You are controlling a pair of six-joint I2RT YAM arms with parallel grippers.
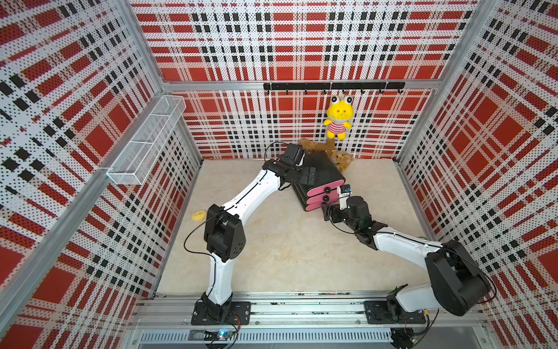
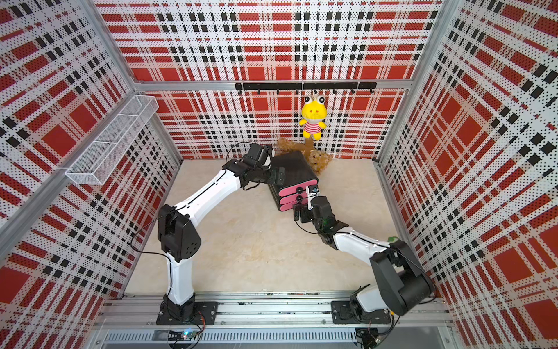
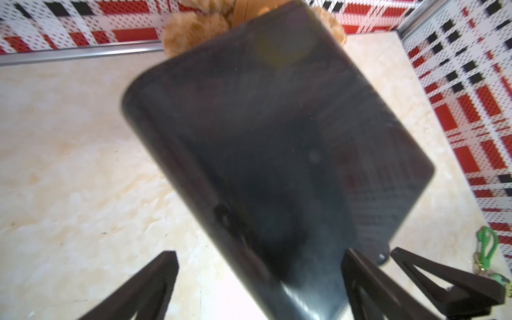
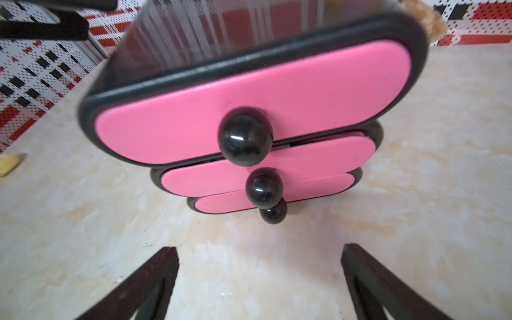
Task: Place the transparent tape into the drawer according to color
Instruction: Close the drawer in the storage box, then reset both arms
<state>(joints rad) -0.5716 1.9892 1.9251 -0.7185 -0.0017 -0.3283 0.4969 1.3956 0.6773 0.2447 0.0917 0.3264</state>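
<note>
**no tape in sight, all three drawers pushed in**

no ring of the transparent tape shows in any view: not on the table (image 1: 287, 256), not on the cabinet (image 1: 324, 169), and not between any fingers. the task's thing is hidden, so i judge that the rings are most likely inside the drawers. the pictures cannot prove this, and they cannot show whether the colours are sorted correctly.

the right gripper (image 4: 259, 248) is wide open and holds nothing; only bare table shows between its fingers (image 4: 155, 282). straight ahead of these fingertips, near but apart from them, stand the three pink fronts: the top drawer (image 4: 304, 91), the middle drawer (image 4: 327, 155) and the bottom drawer (image 4: 230, 203). all three look pushed in, with their black knobs (image 4: 245, 137) free. a thin gap shows above the middle front, and i cannot tell if that drawer is fully in.

the left gripper (image 3: 260, 252) is also spread open and clamps nothing. the black top of the cabinet lies between and beyond its fingers (image 3: 155, 282), and table shows between this finger and the cabinet edge. past the far end of the cabinet from these fingers a teddy bear (image 3: 194, 30) shows. a yellow toy (image 1: 199, 215) lies well apart from both grippers; it is not tape.

by my judgement the sorting is finished or almost finished. what is left is perhaps only to move both arms away.
</note>
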